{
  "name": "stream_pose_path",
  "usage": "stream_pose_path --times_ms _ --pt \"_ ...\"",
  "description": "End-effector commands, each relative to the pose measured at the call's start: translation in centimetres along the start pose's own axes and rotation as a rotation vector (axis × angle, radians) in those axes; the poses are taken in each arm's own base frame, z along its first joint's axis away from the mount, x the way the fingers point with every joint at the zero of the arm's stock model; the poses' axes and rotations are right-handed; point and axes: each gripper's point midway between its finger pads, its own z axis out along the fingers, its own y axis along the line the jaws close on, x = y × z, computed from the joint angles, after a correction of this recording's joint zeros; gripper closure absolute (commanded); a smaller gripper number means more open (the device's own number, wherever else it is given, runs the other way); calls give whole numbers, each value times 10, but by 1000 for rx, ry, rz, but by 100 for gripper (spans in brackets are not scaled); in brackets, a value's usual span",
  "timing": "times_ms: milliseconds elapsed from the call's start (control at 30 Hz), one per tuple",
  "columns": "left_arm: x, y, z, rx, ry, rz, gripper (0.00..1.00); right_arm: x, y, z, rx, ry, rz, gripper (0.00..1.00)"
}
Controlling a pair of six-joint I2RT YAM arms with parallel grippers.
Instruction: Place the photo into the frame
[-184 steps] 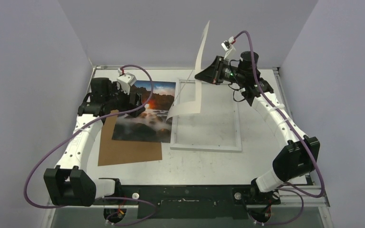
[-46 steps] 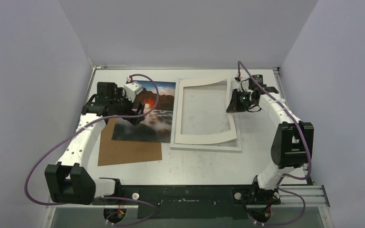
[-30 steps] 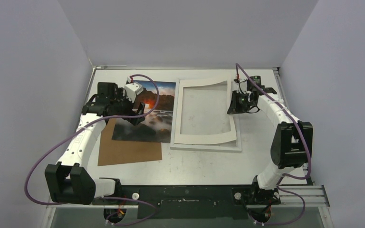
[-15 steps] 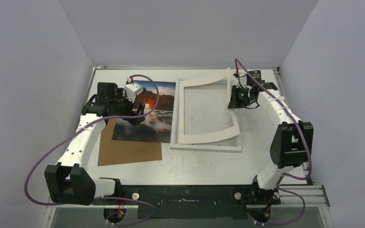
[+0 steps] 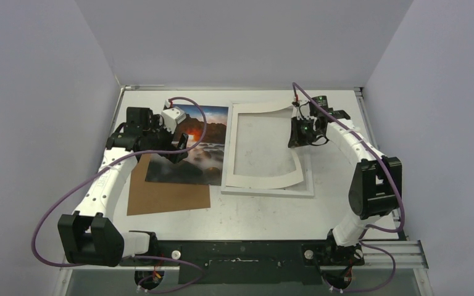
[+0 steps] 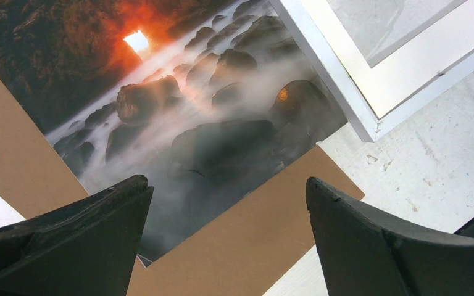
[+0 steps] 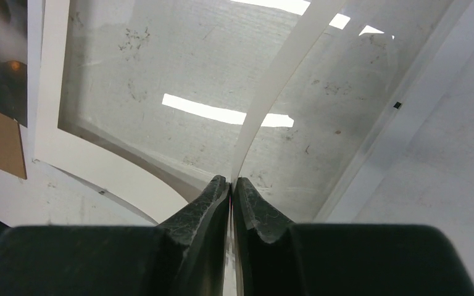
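The photo [image 5: 197, 148], dark rocks in white mist under an orange glow, lies flat left of the frame [image 5: 268, 192]. In the left wrist view the photo [image 6: 179, 105] partly covers a brown cardboard board [image 6: 253, 234], and the frame's white corner [image 6: 327, 68] shows beside it. My left gripper [image 6: 227, 184] hangs open above the photo's lower edge, holding nothing. My right gripper [image 7: 231, 180] is shut on the right strip of the pale mat border [image 7: 284, 68]. The mat [image 5: 265, 180] bows up over the frame's glass [image 7: 160, 55].
The cardboard board [image 5: 166, 197] lies at the front left, half under the photo. Grey walls close in the table [image 5: 253, 216] at the back and both sides. The right arm's elbow [image 5: 373, 188] stands to the right of the frame.
My right gripper has moved down with the mat strip, lowering the mat's right side over the frame. The left arm has moved down a little.
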Motion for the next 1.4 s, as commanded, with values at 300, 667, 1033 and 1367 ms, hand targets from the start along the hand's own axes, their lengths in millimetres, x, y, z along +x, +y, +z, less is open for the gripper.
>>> stream_pose_path --times_ms 300,667,1033,1367 --pt "-28 -6 -16 2 -80 38 4 -11 -18 -9 123 -52 5 52" --pt "-29 -9 -18 11 -84 41 4 -4 -25 -17 212 -42 5 20" --pt "-31 -13 -19 20 -86 42 4 -17 -44 -40 381 -105 25 17" --pt "-22 -12 -4 51 -32 16 4 -79 -31 -40 325 -328 74 45"
